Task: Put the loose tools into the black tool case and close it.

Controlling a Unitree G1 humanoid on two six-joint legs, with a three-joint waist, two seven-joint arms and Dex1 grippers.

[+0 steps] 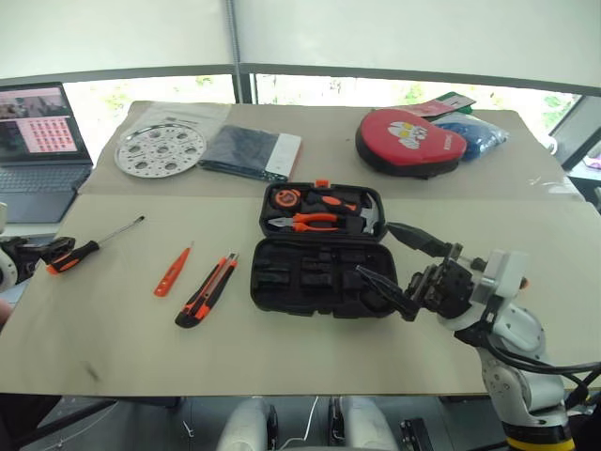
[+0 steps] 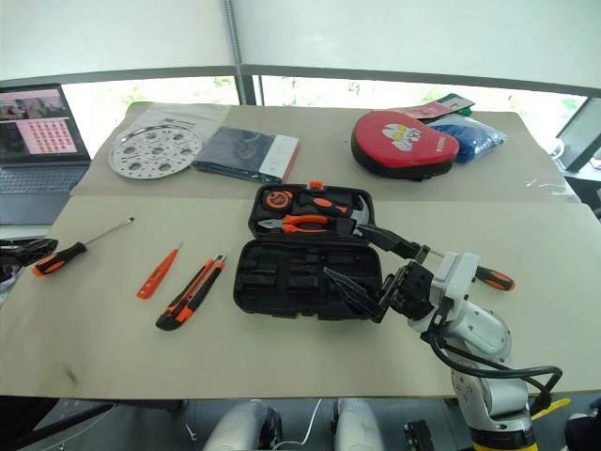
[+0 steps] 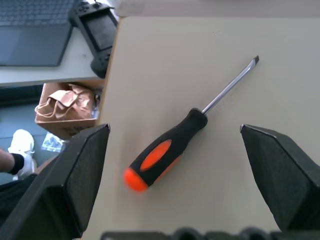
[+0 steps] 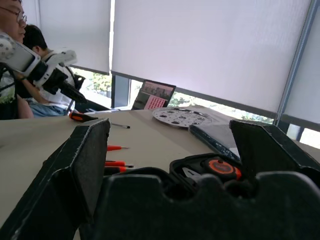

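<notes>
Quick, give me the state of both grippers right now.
Left gripper: open, empty, over the long screwdriver.
Right gripper: open, empty, beside the black tool case.

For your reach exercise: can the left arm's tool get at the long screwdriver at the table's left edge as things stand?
Probably yes. The left tool is open, its fingers either side of the screwdriver, which lies alone on bare table with nothing in between.

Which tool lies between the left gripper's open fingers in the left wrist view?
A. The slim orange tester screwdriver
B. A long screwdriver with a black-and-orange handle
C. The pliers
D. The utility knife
B: the left gripper is open over the long screwdriver, which lies flat on the table, untouched, its metal shaft pointing away.
</notes>
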